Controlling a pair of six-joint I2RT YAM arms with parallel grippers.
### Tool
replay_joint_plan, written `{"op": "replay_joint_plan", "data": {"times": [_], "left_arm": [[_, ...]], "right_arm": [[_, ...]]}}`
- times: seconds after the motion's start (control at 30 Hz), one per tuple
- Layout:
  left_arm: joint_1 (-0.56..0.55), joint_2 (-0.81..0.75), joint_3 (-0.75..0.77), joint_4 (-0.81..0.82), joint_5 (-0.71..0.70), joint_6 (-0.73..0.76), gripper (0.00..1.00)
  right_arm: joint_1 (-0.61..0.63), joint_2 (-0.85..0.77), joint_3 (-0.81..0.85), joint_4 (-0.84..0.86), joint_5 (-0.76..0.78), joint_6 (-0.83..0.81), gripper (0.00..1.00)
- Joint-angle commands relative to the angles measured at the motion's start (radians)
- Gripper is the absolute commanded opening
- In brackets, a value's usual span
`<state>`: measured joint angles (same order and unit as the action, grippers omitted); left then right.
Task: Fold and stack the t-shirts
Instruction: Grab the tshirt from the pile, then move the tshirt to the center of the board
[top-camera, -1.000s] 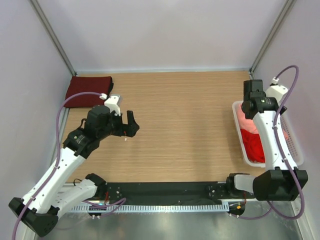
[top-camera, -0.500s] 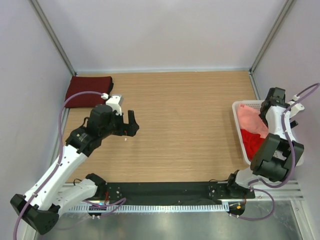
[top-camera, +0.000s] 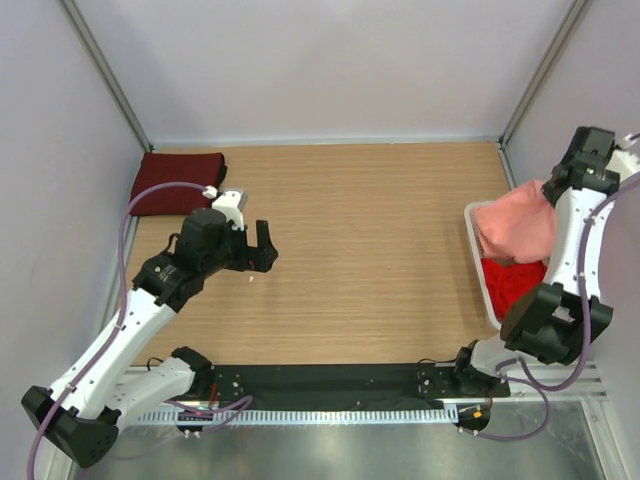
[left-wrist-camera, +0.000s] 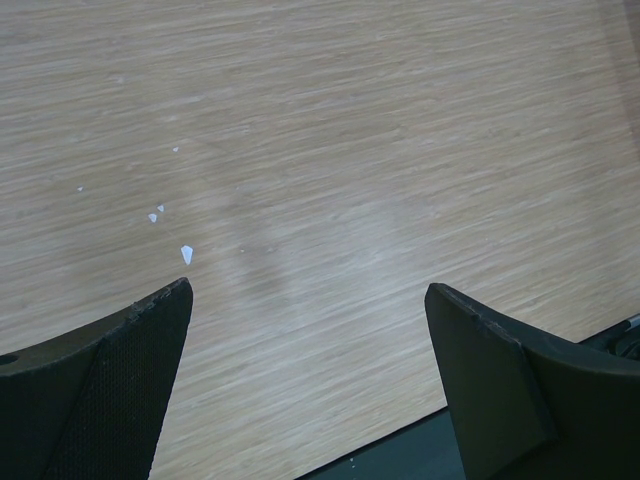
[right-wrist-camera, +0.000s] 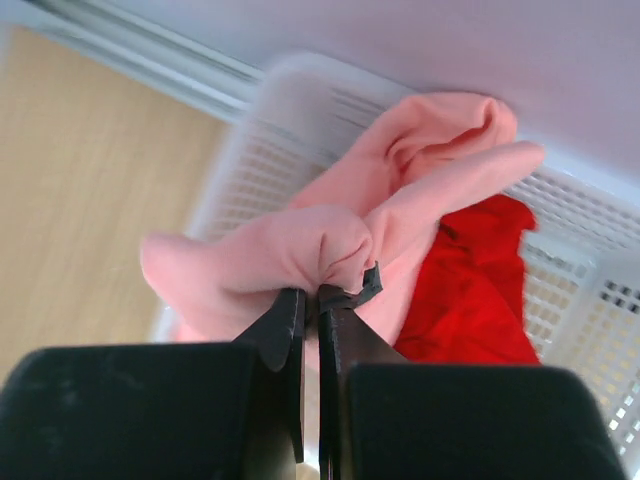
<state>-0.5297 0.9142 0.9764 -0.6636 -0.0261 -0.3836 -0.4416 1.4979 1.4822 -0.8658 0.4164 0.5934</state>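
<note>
Grips the salmon-pink t-shirt (right-wrist-camera: 300, 250) by a bunched fold in the clenched right pincer (right-wrist-camera: 310, 300), above the white basket (right-wrist-camera: 300, 110) at the right edge, bright red t-shirt (right-wrist-camera: 470, 290) inside. Holds the left pincer (left-wrist-camera: 305, 300) released over the counter (top-camera: 370, 250), left side — dark maroon t-shirt (top-camera: 178, 182) folded, far-left corner.

Right gripper (right-wrist-camera: 311, 297): jaws pinched on a fold of pink shirt (right-wrist-camera: 430, 170), which is bunched over white basket (right-wrist-camera: 300, 95). Red shirt (right-wrist-camera: 470, 290): in basket. Wooden table (right-wrist-camera: 70, 160): at left.
</note>
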Motion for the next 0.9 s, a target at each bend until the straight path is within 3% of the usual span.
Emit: {"op": "replay_joint_plan", "data": {"times": [0.0,0.03,0.17,0.3,0.37,0.47,0.53,0.67,0.77,0.87], "left_arm": [[0.002,-0.015,0.007,0.013,-0.014,0.014,0.99],[0.004,-0.018,0.008,0.015,-0.018,0.012,0.99],[0.004,-0.024,0.016,0.015,-0.041,0.006,0.99],[0.004,-0.014,0.033,0.004,-0.070,-0.017,0.99],[0.005,-0.003,0.047,-0.013,-0.113,-0.040,0.99],[0.005,0.011,0.056,-0.037,-0.152,-0.067,0.99],[0.010,0.017,0.065,-0.047,-0.156,-0.077,0.99],[0.010,0.023,0.087,-0.086,-0.182,-0.121,0.99],[0.011,0.014,0.093,-0.134,-0.196,-0.172,0.99],[0.011,-0.006,0.061,-0.134,-0.183,-0.215,0.99]], "right_arm": [[0.001,-0.126,0.258,-0.053,-0.230,-0.055,0.01],[0.003,-0.133,0.298,-0.038,-0.405,-0.060,0.01],[0.088,-0.133,0.458,0.078,-0.787,0.049,0.01],[0.317,-0.076,0.646,0.131,-0.896,0.078,0.01],[0.388,-0.070,0.658,0.155,-0.945,0.110,0.01],[0.500,-0.132,0.513,0.269,-0.941,0.140,0.01],[0.567,-0.186,0.339,0.368,-0.956,0.163,0.01],[0.688,-0.248,-0.045,0.384,-0.914,0.106,0.02],[0.774,-0.281,-0.340,0.357,-0.815,0.043,0.20],[0.836,-0.269,-0.504,0.278,-0.700,-0.023,0.34]]}}
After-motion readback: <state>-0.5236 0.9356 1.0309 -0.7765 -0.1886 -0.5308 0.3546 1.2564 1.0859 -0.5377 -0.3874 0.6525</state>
